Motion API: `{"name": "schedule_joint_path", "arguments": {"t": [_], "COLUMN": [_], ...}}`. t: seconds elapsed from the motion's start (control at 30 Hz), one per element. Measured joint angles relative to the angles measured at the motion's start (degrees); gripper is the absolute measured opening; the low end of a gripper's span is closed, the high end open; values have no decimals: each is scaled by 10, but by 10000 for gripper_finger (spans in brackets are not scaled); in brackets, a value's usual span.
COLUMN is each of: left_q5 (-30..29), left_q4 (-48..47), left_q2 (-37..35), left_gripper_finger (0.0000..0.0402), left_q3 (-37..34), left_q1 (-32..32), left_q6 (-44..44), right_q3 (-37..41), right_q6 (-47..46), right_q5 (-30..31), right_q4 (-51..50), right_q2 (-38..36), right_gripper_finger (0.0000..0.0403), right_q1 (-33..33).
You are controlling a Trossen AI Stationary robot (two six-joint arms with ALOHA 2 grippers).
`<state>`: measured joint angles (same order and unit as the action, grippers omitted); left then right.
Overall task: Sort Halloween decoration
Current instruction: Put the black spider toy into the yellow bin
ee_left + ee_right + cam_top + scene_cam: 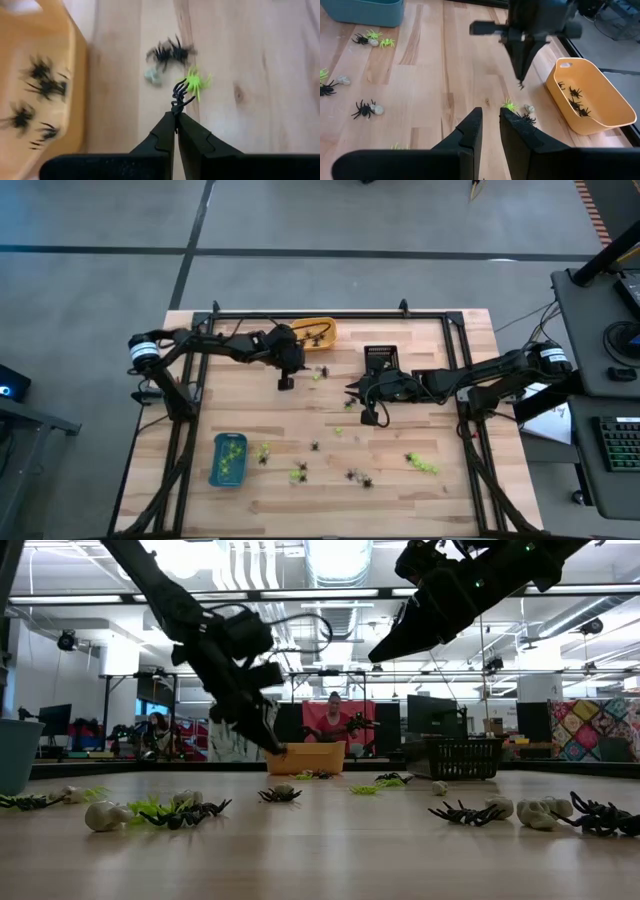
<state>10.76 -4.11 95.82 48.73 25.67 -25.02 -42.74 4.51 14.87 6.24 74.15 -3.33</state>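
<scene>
Closest along the front of the table (pixel 400 340), from where I stand, the loose Halloween decoration lies scattered: at the left a whitish trinket (pixel 107 816) sits beside a lime-green one (pixel 150 807) and a black spider (pixel 185 813), and farther right more black spiders (pixel 465 812) and whitish pieces (pixel 540 813) trail off toward the edge. From above, the same litter spreads over the near half of the wood, with a lime-green cluster (pixel 421 464) toward the right.

At the left front stands the blue tray (pixel 228 459), with lime-green pieces inside it. Farther back, the orange tray (pixel 317 331) holds several black spiders (pixel 46 86). Just beside it hangs the left gripper (pixel 175 124), its fingers pinched together on a small black spider (pixel 180 95), held clear above the tabletop. Below it on the wood lie another black spider (pixel 170 51), a whitish bit (pixel 153 76) and a lime-green spider (pixel 196 82), close together.

Moving right, the black tray (pixel 380 357) sits at mid-table near the back. The right gripper (pixel 490 127) hovers just in front of it, raised off the wood, its fingers a little apart with nothing between them. Beyond the table, a person (pixel 333 720) is in the room behind.
</scene>
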Motion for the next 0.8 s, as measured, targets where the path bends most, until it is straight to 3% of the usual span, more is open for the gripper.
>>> {"name": "schedule_joint_path", "arguments": {"t": [0.17,0.33,0.63,0.8], "left_q5": [-9,-136,-194,-192], "left_q4": [34,106,67,44], "left_q2": [-49,-67,17,40], "left_gripper_finger": [0,0,4,26], "left_q3": [1,3,89,121], "left_q1": [1,11,69,73], "left_q6": [8,-5,36,34], "right_q3": [0,0,0,0], "right_q6": [0,0,0,0], "right_q5": [0,0,0,0], "right_q4": [0,0,0,1], "right_q2": [0,0,0,0], "right_gripper_finger": [59,59,59,59], "right_q1": [0,0,0,0]}}
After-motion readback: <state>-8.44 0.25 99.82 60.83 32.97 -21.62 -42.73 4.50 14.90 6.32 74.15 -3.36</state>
